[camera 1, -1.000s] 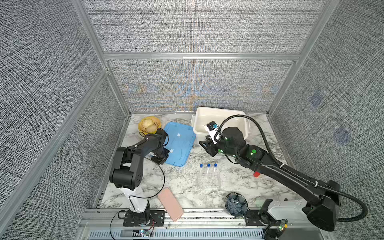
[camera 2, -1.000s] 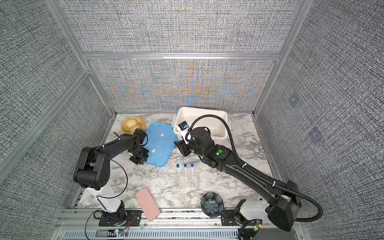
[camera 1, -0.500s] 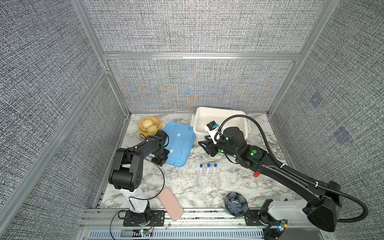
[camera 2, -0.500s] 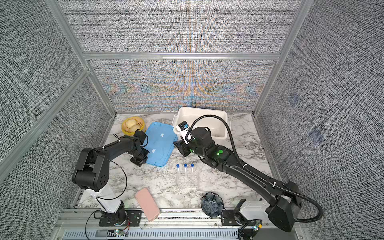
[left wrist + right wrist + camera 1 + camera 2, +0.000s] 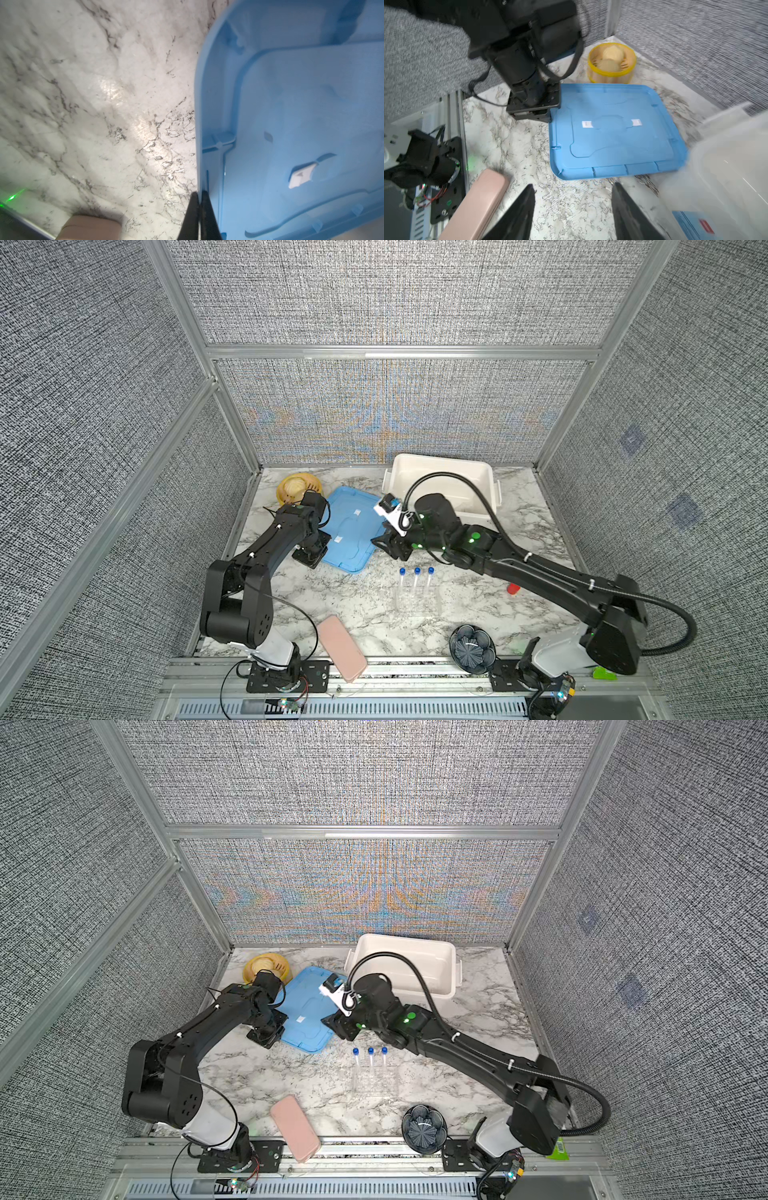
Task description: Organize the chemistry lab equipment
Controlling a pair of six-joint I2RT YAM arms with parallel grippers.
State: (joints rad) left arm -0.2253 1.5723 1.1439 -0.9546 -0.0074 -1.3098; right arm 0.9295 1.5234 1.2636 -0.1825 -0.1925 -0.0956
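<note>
Three clear tubes (image 5: 416, 587), each with one blue cap (image 5: 402, 571), stand in one clear rack (image 5: 434, 602) on the desk (image 5: 374, 614). One blue lid (image 5: 353, 531) lies to their far left and carries two white stickers (image 5: 587, 124). There is one white bin (image 5: 440, 459) at the far right. One yellow steamer basket (image 5: 611, 77) holds two buns (image 5: 613, 52). One pink case (image 5: 341, 648) and one dark ribbed bowl (image 5: 472, 649) sit near, and one small red item (image 5: 513, 588) lies right. There are two claws, the left claw (image 5: 200, 195) and the right claw (image 5: 573, 185).

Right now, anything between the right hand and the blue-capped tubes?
Nothing visible: only bare tabletop lies between the right hand and the blue-capped tubes. The open hand faces the blue lid, away from them.
</note>
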